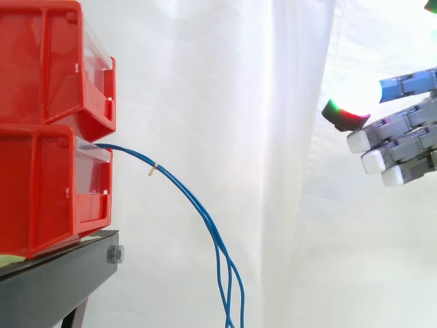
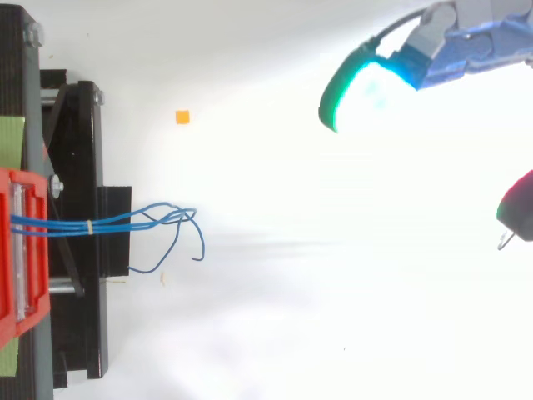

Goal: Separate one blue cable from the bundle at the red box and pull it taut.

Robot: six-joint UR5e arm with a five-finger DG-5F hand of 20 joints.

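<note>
A bundle of thin blue cables [image 1: 198, 208] comes out of the lower red box [image 1: 51, 188] and droops down to the right; a small pale tie [image 1: 153, 169] binds it near the box. From above, the blue cables [image 2: 125, 221] run right from the red box [image 2: 17, 250] and fan out into loose curled ends. The hand [image 1: 399, 140] hangs at the right edge, well apart from the cables, with its fingers relaxed and spread and nothing in them. Its glowing fingertips [image 2: 358, 92] sit far right of the cable ends.
A second red box [image 1: 54, 65] is stacked on the lower one, both on a black stand [image 1: 61, 280]. A white curtain hangs behind. A small orange square [image 2: 181, 117] lies on the white floor near the stand.
</note>
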